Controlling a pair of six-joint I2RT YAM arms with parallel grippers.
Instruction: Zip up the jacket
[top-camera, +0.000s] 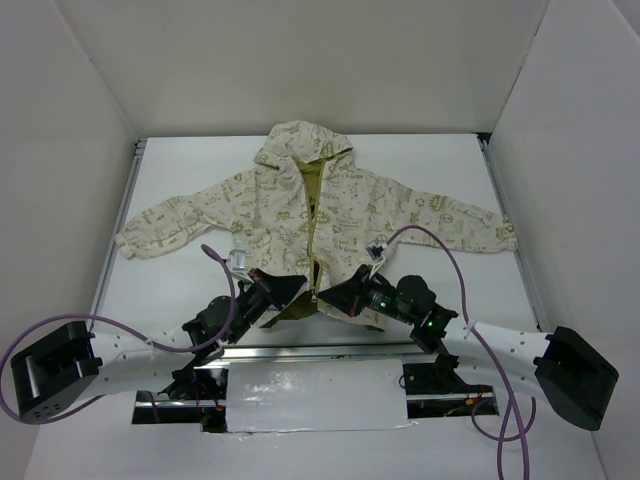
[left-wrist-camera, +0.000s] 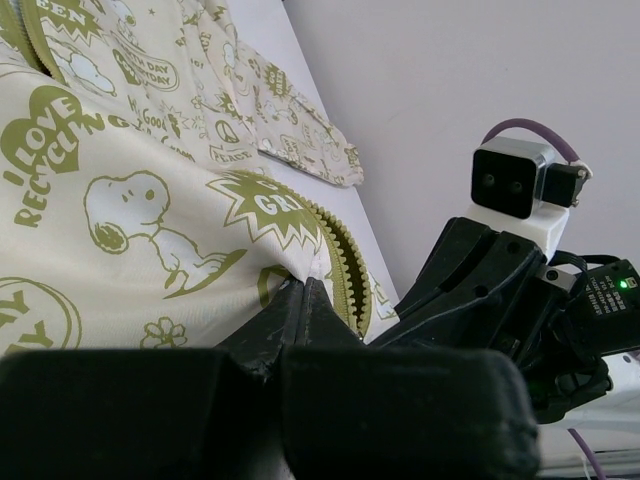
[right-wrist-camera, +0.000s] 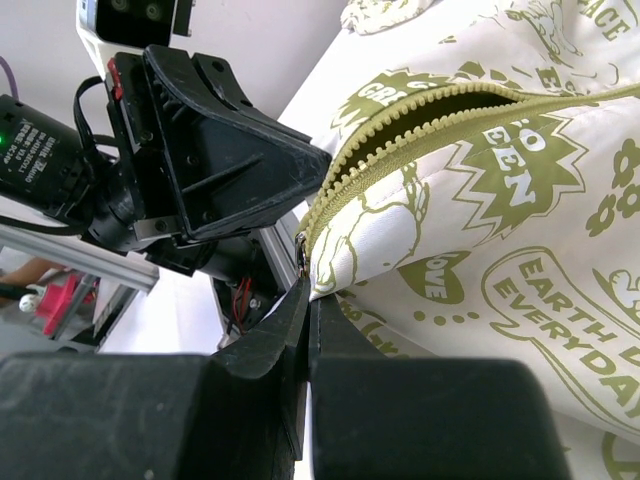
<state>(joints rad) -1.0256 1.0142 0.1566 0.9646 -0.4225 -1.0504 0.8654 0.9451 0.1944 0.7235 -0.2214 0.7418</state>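
The jacket (top-camera: 330, 205), cream with olive doodle prints, lies flat on the white table, hood at the far side and sleeves spread. Its olive zipper (top-camera: 313, 235) is open along the front. Both grippers meet at the bottom hem. My left gripper (top-camera: 283, 294) is shut on the hem fabric (left-wrist-camera: 190, 250) just left of the zipper teeth (left-wrist-camera: 345, 265), as the left wrist view (left-wrist-camera: 303, 288) shows. My right gripper (top-camera: 338, 293) is shut on the hem's lower zipper end in the right wrist view (right-wrist-camera: 310, 285), with the small metal slider (right-wrist-camera: 301, 250) at its fingertips.
White walls enclose the table (top-camera: 180, 170) on three sides. A metal rail (top-camera: 310, 350) and a silver plate (top-camera: 315, 395) run along the near edge. Each arm's black body crowds the other's wrist view: the right arm (left-wrist-camera: 500, 290) and the left arm (right-wrist-camera: 200, 150).
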